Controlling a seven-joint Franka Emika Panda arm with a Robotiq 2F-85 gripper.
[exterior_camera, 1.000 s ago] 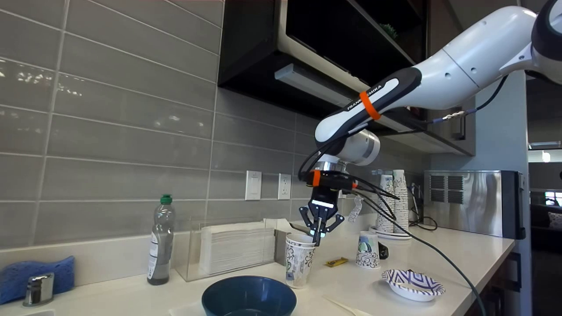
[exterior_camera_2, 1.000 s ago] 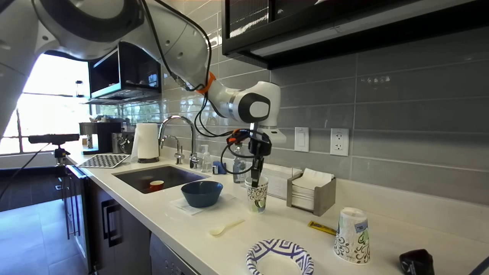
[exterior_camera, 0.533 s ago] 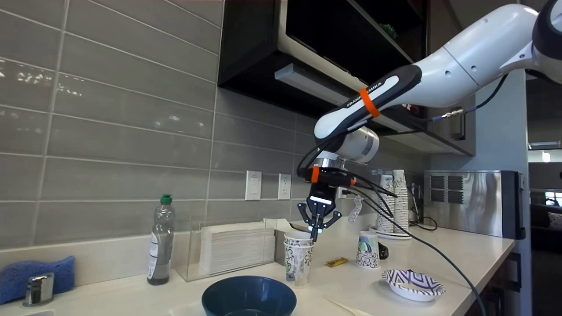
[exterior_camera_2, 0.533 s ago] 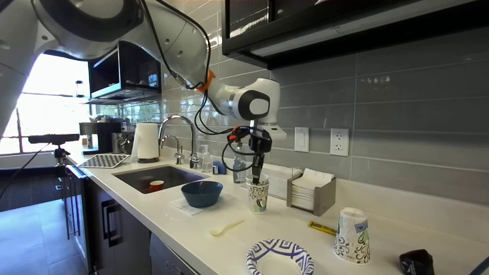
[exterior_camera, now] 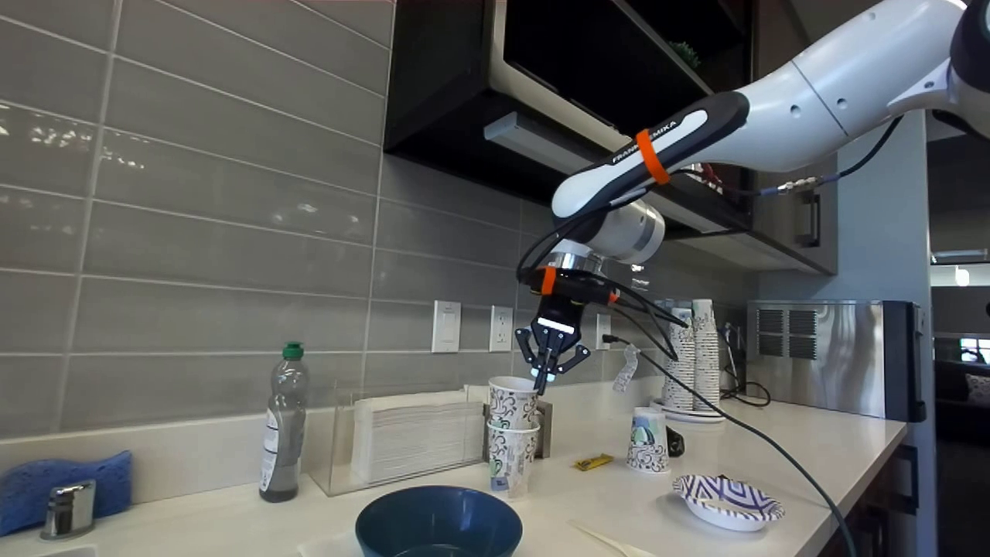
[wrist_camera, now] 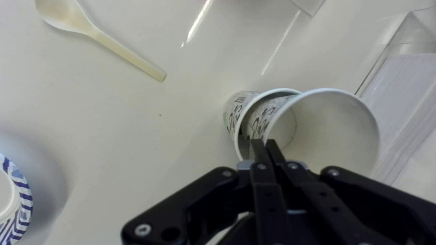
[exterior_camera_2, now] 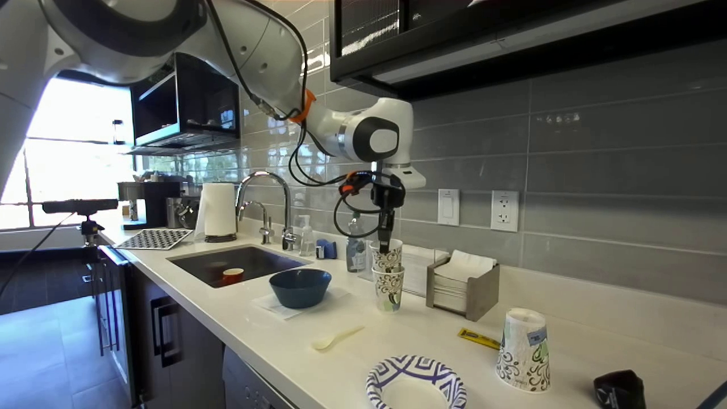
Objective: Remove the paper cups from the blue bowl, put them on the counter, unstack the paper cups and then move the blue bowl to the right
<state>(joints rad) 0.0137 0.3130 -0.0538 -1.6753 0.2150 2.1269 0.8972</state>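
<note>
My gripper [wrist_camera: 265, 141] is shut on the rim of the upper paper cup [wrist_camera: 327, 129], one finger inside it and the other outside. The upper paper cup's patterned wall [exterior_camera: 512, 404] stands well out of the lower paper cup [exterior_camera: 510, 452]; its bottom end is hidden inside the lower one. In the wrist view the two rims are offset, the lower cup [wrist_camera: 235, 110] showing to the left. Whether the lower cup touches the counter [exterior_camera_2: 284, 352] is unclear. The blue bowl [exterior_camera_2: 300, 289] sits left of the cups in both exterior views, with no cup visible in it.
A napkin holder [exterior_camera_2: 480, 292] and a clear napkin box [exterior_camera: 340, 456] stand close behind the cups. A spoon [wrist_camera: 119, 49], a patterned dish [exterior_camera: 727, 503], a yellow packet [exterior_camera_2: 479, 338] and an upside-down cup [exterior_camera_2: 523, 350] lie around. The green-capped bottle [exterior_camera: 283, 433] stands farther left.
My gripper has risen and drawn the upper cup partly out of the lower one, so much more of its wall shows. The lower cup has shifted slightly. The bowl has stayed put.
</note>
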